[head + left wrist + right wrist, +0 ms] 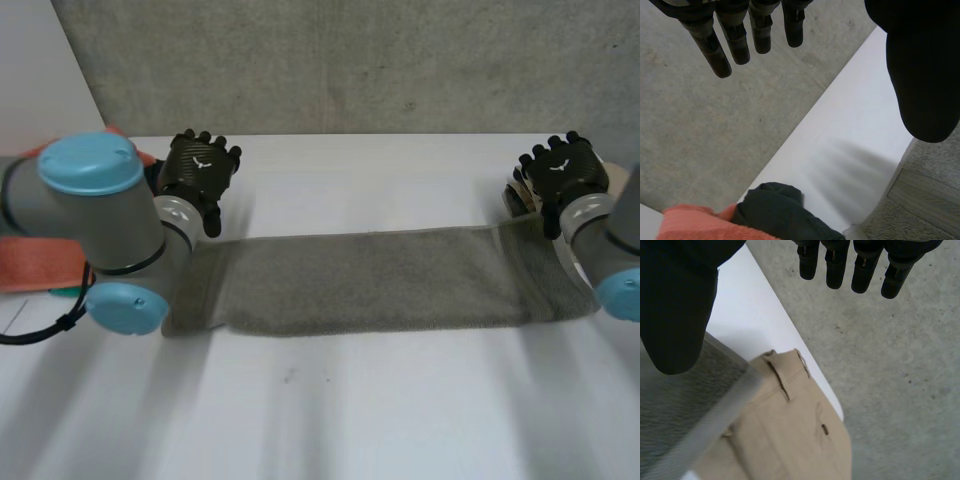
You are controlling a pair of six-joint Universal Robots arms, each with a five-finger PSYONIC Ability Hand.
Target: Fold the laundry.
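Grey towel point(370, 280) lies stretched flat across the white table point(350, 420) — at 4 o'clock from the left hand point(200, 168), at 8 o'clock from the right hand point(565, 172) — both hands are released, holding nothing.

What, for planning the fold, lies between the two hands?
Head view: bare white table lies between the left hand and right hand; the grey towel stretches just nearer the robot.
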